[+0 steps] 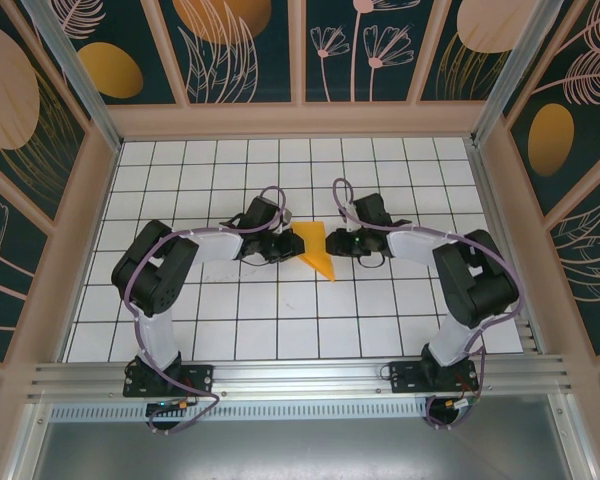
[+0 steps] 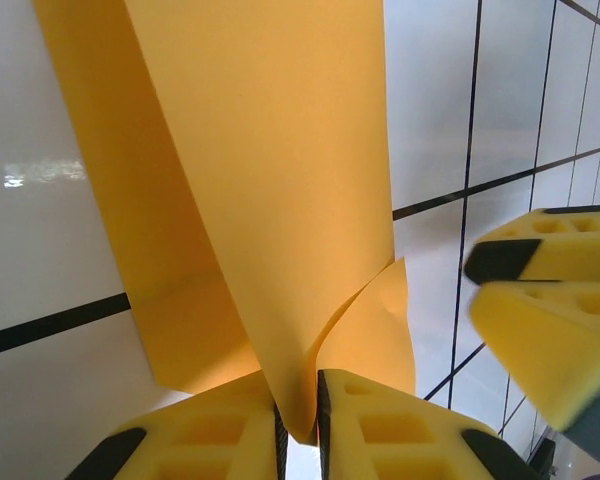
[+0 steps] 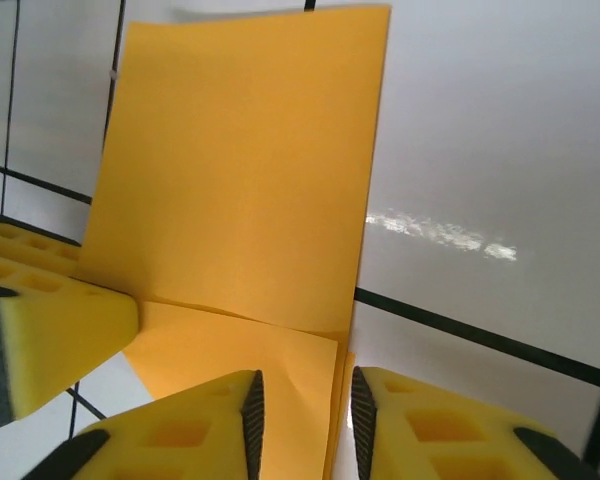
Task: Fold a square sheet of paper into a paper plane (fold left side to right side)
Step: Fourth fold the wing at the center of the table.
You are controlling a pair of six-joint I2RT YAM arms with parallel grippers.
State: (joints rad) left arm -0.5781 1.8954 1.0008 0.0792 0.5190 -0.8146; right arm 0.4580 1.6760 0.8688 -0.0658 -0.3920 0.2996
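Orange square sheet of paper [image 1: 317, 250] sits pinched in the left tool [image 2: 298, 405]. The right tool [image 3: 303, 405], narrowly parted around its edge, should back off gently, keeping edges matched.

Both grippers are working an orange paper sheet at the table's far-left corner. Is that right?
Not the far-left corner. The left gripper and right gripper are working the orange paper sheet near the middle of the table, as the top external view shows.
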